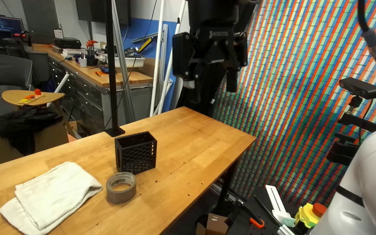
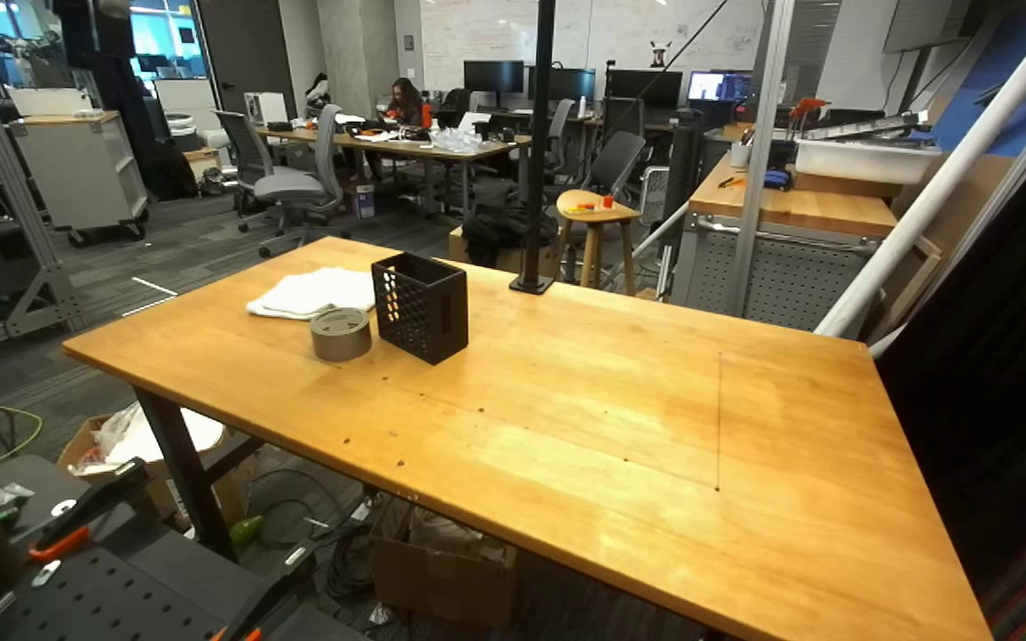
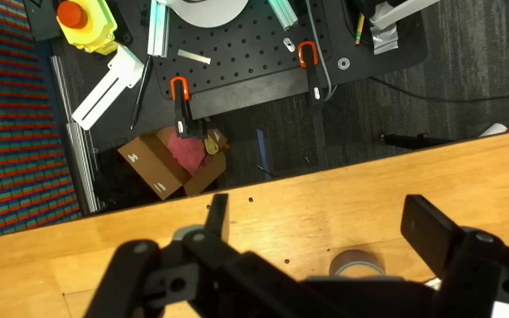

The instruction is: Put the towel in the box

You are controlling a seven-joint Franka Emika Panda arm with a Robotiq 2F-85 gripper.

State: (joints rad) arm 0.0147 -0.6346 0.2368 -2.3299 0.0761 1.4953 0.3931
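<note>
You're up high, gripper (image 3: 314,218) hanging well above the wooden table (image 1: 191,169), its two fingers (image 3: 431,234) spread wide apart, fully released. And there's your towel (image 1: 55,195): white, folded in layers, lying flat on the left part of the table in both exterior views, outside the box (image 1: 136,158). That box, black with lattice sides, stands upright, mouth up, to the towel's right. In an exterior view, a grey tape roll (image 1: 121,195) lies flat, close in front of the box, just beside the towel's right corner. In your wrist view, the tape roll peeks out between the fingers, part of it hidden by the gripper. Beyond the box, a black post (image 1: 110,81) rises from the table's far edge. Farther off at left, past the table, a stool (image 1: 52,97) carries small colored pieces (image 1: 38,92), and low on the right sits a red-and-yellow push button (image 1: 307,215).
</note>
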